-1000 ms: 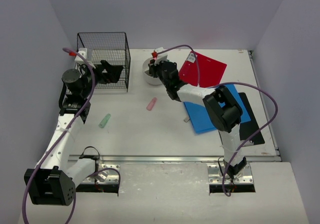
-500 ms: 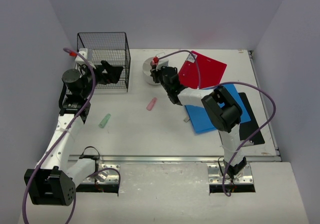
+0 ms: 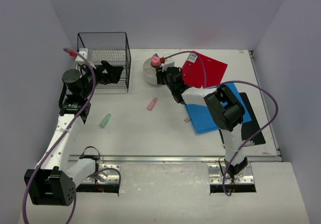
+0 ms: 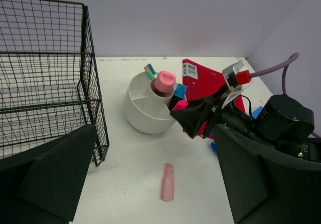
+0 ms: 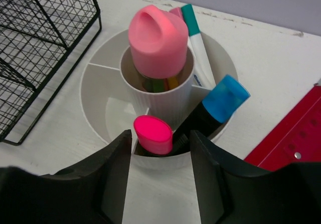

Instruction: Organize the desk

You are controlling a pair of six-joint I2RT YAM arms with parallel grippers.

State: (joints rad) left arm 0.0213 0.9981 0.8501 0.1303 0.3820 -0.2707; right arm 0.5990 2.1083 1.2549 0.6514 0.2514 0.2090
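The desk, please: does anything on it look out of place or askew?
Yes. A pink marker and a green marker lie loose on the desk, outside the white organizer. The red folder, blue folder and black folder lie at mismatched angles at right.

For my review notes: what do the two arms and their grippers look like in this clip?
The left arm and right arm have white links and black joint housings. A purple cable runs along each, with a red connector at the wrist. The left gripper and right gripper have broad matte black fingers.
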